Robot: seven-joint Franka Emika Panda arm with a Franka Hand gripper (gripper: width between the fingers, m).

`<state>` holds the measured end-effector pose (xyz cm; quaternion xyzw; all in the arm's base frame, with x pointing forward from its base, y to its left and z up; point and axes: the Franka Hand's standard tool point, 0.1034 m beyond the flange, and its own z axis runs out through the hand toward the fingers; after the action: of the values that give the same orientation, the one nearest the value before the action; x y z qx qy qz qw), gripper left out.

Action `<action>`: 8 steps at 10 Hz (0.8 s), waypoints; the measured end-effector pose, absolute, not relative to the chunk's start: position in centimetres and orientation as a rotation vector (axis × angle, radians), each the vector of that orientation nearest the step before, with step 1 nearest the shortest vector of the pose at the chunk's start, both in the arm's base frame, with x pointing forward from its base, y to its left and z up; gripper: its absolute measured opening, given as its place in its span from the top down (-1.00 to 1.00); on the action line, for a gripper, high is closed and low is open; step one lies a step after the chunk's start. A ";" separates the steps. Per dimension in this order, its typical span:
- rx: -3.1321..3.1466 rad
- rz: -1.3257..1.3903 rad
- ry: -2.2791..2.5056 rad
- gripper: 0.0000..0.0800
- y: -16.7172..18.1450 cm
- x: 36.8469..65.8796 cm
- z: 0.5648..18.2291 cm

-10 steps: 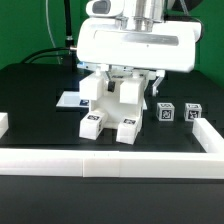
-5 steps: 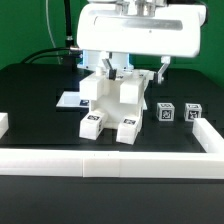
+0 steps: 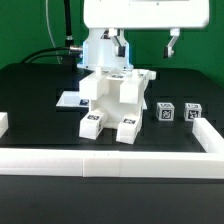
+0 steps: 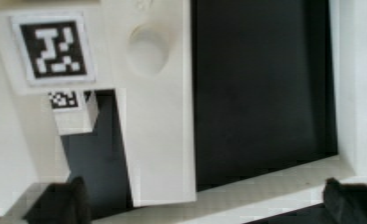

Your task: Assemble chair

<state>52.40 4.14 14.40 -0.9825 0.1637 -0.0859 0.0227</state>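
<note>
1. Exterior: I see the gripper [image 3: 147,45] hanging above the chair [image 3: 115,92], clear of it.
2. Jaws are spread wide with nothing between them.
3. The chair stands partly built, mid-table [image 3: 30,88]. Its two tagged feet [image 3: 93,125] point toward the front wall [image 3: 110,160].
4. The marker board [image 3: 68,100] lies flat just beside the chair, on the exterior view's left.
5. Two small tagged blocks [image 3: 165,112] sit side by side on the exterior view's right, apart from the chair.
6. Wrist: I'm looking down on a white chair panel [image 4: 153,120]. It carries a large tag [image 4: 55,48] with a round hollow [image 4: 148,48] beside it. Black table shows alongside.
7. A smaller tag [image 4: 64,100] sits on a part near the large one. I can't tell which part.
8. Dark fingertips [image 4: 55,200] show at the frame edge, wide apart and gripping nothing.
</note>
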 end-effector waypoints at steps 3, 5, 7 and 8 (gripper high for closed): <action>-3.041 -0.248 0.523 -0.62 4.8 51.7 14.0; -3.045 -0.226 0.517 -0.62 4.8 51.6 13.9; -3.060 -0.189 0.467 -0.62 5.2 50.2 13.1; -3.056 -0.162 0.476 -0.62 5.8 49.1 13.0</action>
<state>49.15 5.78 12.95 -0.9865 0.1536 -0.0522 0.0225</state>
